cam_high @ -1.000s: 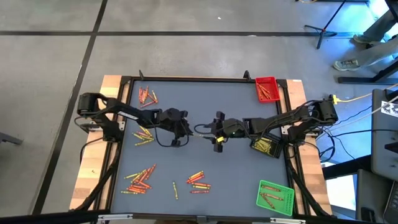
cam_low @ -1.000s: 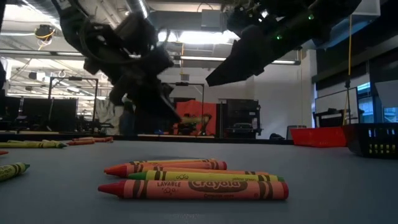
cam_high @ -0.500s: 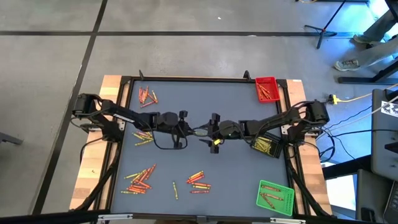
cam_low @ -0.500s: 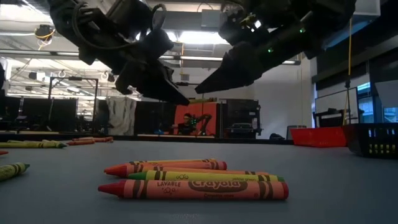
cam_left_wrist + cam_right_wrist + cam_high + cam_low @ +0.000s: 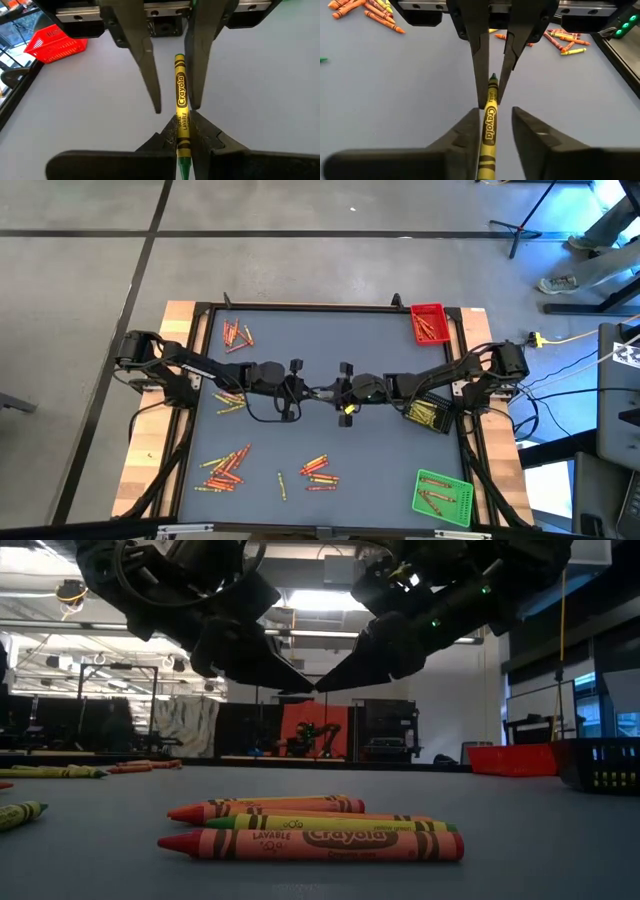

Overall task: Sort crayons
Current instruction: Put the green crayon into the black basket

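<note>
The left gripper (image 5: 182, 137) is clamped tight on one end of a thin yellow paper-wrapped crayon (image 5: 181, 95) printed "Crayola". The right gripper (image 5: 492, 127) has its fingers narrowed around the other end, one touching the wrapper, with a gap showing on the other side. The crayon's long axis runs level from one gripper to the other, above the middle of the grey table (image 5: 330, 340). Its pointed tip faces the left gripper.

On the table lie many loose crayons (image 5: 315, 830) in several piles, some lengthwise side by side, tips toward the left-arm side. The front red-tipped one reads "Crayola" and "LAVABLE". A small red mesh tray (image 5: 430, 323) sits at the table's far right corner.
</note>
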Tool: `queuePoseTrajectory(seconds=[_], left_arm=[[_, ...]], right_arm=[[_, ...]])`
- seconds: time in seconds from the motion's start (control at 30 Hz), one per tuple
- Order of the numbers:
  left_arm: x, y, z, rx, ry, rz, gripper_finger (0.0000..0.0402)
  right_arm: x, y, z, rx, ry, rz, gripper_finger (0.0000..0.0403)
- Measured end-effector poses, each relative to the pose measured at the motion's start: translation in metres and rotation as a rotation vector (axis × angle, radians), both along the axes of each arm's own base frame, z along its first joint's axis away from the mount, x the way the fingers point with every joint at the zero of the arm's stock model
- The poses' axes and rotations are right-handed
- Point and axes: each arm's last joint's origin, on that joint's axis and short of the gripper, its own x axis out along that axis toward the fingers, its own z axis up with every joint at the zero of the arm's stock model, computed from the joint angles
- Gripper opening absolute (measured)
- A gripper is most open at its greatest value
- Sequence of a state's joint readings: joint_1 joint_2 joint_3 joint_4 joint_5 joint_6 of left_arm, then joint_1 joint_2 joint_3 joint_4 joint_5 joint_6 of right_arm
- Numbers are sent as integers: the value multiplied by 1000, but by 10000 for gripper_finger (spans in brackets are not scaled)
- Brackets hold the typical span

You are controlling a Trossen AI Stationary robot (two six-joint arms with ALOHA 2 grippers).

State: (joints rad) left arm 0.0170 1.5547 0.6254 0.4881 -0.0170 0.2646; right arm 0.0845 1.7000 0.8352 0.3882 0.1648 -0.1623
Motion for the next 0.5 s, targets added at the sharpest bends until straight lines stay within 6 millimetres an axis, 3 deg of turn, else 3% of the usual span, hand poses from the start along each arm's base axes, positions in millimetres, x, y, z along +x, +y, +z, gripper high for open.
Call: queuePoseTrajectory(seconds=[0.27, 0.5], left_arm=[[0, 0, 0, -1, -3, 10, 12], [0, 0, 1, -56, -8, 6, 25]], right_arm=[[0, 0, 0, -11, 6, -1, 15], [0, 0, 0, -27, 6, 5, 37]])
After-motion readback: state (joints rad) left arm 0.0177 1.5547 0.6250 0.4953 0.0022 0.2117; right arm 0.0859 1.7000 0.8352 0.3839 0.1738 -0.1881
